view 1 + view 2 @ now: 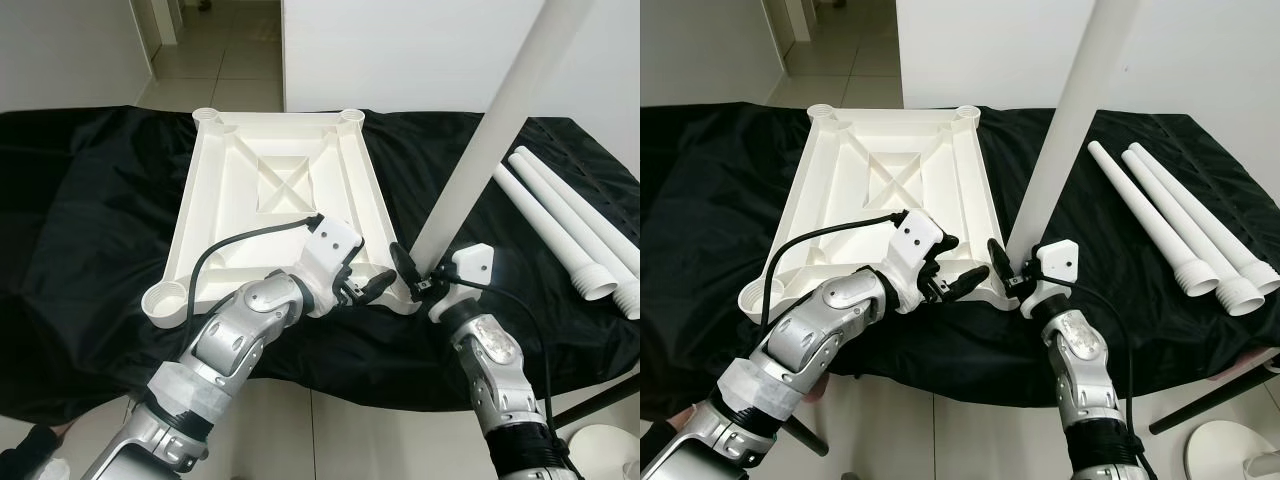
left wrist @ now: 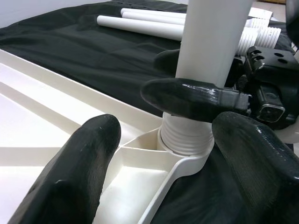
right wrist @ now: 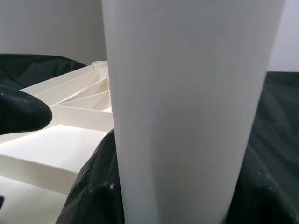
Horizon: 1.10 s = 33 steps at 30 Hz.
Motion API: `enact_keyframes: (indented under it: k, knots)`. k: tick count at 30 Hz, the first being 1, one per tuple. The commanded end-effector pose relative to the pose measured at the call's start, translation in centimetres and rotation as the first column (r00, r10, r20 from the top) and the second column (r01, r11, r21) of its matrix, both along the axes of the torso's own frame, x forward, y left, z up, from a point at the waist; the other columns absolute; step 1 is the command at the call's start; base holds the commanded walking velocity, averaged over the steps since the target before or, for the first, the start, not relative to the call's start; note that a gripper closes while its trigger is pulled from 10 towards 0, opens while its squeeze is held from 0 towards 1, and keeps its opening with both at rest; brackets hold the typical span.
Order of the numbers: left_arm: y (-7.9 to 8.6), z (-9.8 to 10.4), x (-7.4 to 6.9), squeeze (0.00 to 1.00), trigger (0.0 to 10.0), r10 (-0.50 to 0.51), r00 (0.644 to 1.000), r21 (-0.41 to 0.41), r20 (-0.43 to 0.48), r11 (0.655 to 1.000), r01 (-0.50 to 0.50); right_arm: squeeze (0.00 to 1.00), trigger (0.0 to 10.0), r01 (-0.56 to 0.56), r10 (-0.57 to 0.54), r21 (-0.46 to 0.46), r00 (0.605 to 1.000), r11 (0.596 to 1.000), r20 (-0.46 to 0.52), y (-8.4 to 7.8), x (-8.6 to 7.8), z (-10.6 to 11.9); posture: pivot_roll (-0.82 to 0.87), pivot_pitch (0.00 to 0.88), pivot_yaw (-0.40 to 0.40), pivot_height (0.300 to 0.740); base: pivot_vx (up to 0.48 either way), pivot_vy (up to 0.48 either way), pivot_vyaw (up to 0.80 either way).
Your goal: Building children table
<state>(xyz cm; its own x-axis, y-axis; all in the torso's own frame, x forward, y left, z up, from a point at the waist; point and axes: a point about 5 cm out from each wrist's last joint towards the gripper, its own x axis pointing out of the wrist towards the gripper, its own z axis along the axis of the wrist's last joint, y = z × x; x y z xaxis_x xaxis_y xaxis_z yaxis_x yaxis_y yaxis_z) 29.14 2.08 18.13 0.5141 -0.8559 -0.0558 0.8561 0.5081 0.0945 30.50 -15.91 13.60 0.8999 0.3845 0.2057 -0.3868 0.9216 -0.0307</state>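
Note:
A white tabletop [image 1: 228, 205] lies upside down on the black cloth, with round sockets at its corners. One white leg [image 1: 480, 150] stands upright, its threaded end [image 2: 186, 136] in the near right corner socket. My right gripper [image 1: 418, 278] is shut on this leg just above the threads; in the right wrist view the leg [image 3: 187, 116] stands between its fingers. My left gripper [image 1: 368, 287] is open right beside that corner, over the tabletop's rim, and its fingers [image 2: 70, 172] are spread on either side of the socket. Three spare legs [image 1: 1155, 215] lie on the cloth to the right.
The black cloth [image 1: 90, 220] covers the whole work table, whose front edge is close to my body. The near left socket [image 1: 165, 300] stands open. Tiled floor and a white wall [image 1: 400, 50] lie beyond. A round white thing [image 1: 600, 450] sits on the floor at the lower right.

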Motion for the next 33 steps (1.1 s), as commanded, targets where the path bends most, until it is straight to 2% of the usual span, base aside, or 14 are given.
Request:
enact_keyframes:
  k: [1, 10, 21, 23, 30, 32, 33]
  knots:
    - [-0.3, 0.3, -0.5, 0.0, 10.0, -0.109, 0.994, 0.006, -0.004, 0.994, 0.109, 0.0, 10.0, -0.003, 0.004, 0.01, 0.989, 1.0, -0.149, 0.2, -0.4, -2.8, -0.01, 0.038, 0.035, 0.74, 0.0, 0.0, 0.0]
    - [-0.3, 0.5, -0.5, 0.0, 10.0, -0.109, 0.994, 0.007, 0.002, 0.994, 0.109, 0.0, 10.0, 0.022, -0.014, 0.039, 0.977, 0.999, -0.212, 0.2, 0.1, -3.3, 0.0, 0.033, 0.031, 0.74, 0.0, 0.0, 0.0]
    - [-0.3, 0.6, -0.5, 0.0, 10.0, -0.101, 0.995, 0.005, 0.006, 0.995, 0.101, 0.0, 10.0, 0.093, -0.09, 0.011, 0.981, 0.996, -0.169, 0.1, 0.1, -3.1, 0.0, 0.033, 0.025, 0.74, 0.0, 0.0, 0.0]
    - [-0.2, 0.6, -0.5, 0.0, 10.0, -0.098, 0.995, 0.004, 0.006, 0.995, 0.098, 0.0, 10.0, 0.153, -0.149, 0.01, 0.978, 0.988, -0.149, 0.7, -0.1, -2.8, 0.0, 0.035, 0.021, 0.74, 0.0, 0.0, 0.0]
    - [-0.2, 0.6, -0.5, 0.0, 10.0, -0.094, 0.996, 0.001, 0.005, 0.996, 0.094, 0.0, 10.0, 0.216, -0.21, 0.029, 0.969, 0.976, -0.131, 1.4, -0.1, -2.3, 0.0, 0.035, 0.021, 0.74, 0.0, 0.0, 0.0]
    - [-0.2, 0.6, -0.5, 0.0, 10.0, -0.095, 0.996, -0.001, 0.003, 0.996, 0.095, 0.0, 10.0, 0.325, -0.314, 0.053, 0.936, 0.944, -0.159, 1.9, 0.2, -2.1, 0.0, 0.036, 0.022, 0.74, 0.0, 0.0, 0.0]
    - [-0.2, 0.6, -0.5, 0.0, 10.0, -0.095, 0.996, -0.001, 0.003, 0.996, 0.095, 0.0, 10.0, 0.325, -0.314, 0.053, 0.936, 0.944, -0.159, 1.9, 0.2, -2.1, 0.0, 0.036, 0.022, 0.74, 0.0, 0.0, 0.0]
